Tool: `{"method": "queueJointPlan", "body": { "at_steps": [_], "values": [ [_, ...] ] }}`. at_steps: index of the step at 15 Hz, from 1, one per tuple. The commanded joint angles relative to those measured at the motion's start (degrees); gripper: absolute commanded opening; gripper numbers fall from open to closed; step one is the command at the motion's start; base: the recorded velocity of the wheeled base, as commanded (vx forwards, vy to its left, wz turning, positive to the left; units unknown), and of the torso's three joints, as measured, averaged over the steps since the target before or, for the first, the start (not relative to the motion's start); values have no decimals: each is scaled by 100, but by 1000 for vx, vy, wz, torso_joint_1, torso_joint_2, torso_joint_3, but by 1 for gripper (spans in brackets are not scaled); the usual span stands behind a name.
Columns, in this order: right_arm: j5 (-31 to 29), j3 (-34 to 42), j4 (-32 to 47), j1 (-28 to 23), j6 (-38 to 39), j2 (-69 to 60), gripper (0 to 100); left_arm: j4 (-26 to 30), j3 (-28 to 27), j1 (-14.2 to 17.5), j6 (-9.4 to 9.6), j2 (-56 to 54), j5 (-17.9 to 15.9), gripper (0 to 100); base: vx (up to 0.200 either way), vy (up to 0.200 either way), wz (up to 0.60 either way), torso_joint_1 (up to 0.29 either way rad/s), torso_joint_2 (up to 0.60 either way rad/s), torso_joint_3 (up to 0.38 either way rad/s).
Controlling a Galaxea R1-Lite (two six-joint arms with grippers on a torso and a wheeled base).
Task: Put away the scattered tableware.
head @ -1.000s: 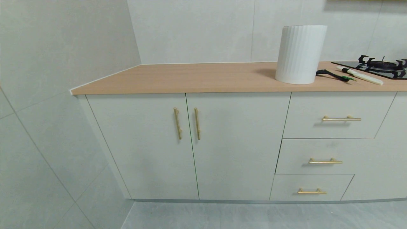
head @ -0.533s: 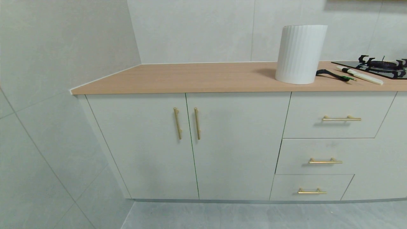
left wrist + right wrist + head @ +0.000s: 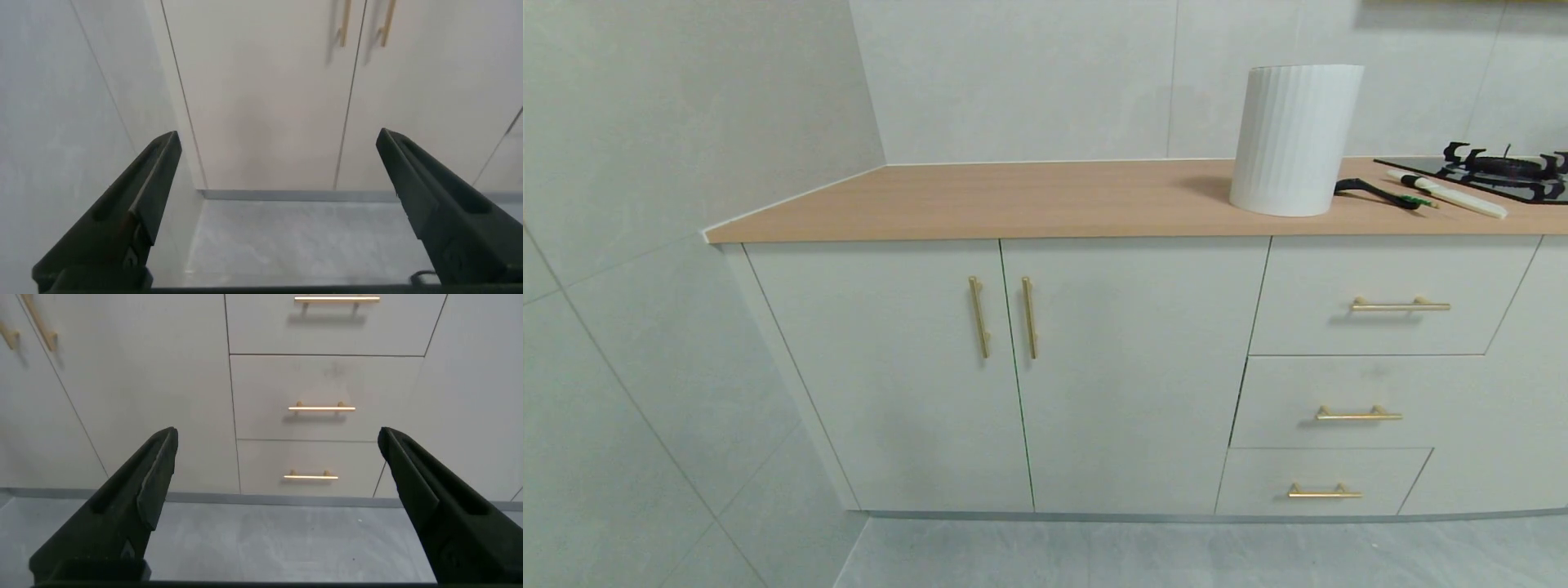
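On the wooden countertop [image 3: 1029, 200] stands a tall white ribbed container [image 3: 1294, 139]. To its right lie a black-handled utensil [image 3: 1376, 194], a thin green-tipped stick [image 3: 1421, 200] and a cream-coloured utensil [image 3: 1450, 194]. My left gripper [image 3: 278, 151] is open, low down, facing the double cabinet doors [image 3: 359, 90] and the floor. My right gripper [image 3: 278, 445] is open too, held low in front of the drawers [image 3: 327, 396], with nothing between its fingers.
A black gas hob [image 3: 1499, 167] sits at the far right of the counter. Below are two doors with gold handles [image 3: 1005, 317] and three drawers with gold pulls [image 3: 1401, 306]. A tiled wall [image 3: 645, 245] closes off the left side. Grey floor [image 3: 1176, 555] lies in front.
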Motion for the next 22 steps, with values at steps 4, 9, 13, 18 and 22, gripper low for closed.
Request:
{"method": "queueJointPlan", "body": {
  "at_steps": [4,9,13,18,22],
  "values": [
    [79,0,4,0,-32,10,100,4,0,0,-9,0,-3,100,0,0,0,0,0,0],
    [79,0,4,0,-23,19,100,4,0,0,0,0,-12,100,0,0,0,0,0,0],
    [79,0,-4,0,-14,19,100,4,0,0,0,0,-3,100,0,-150,0,4,2,-2],
    [79,0,-4,0,-14,19,100,4,0,0,-9,0,-12,100,0,-200,0,7,1,4],
    [79,0,-4,0,-6,10,100,4,0,0,-9,0,-3,100,0,-200,0,2,1,4]
  ]
}}
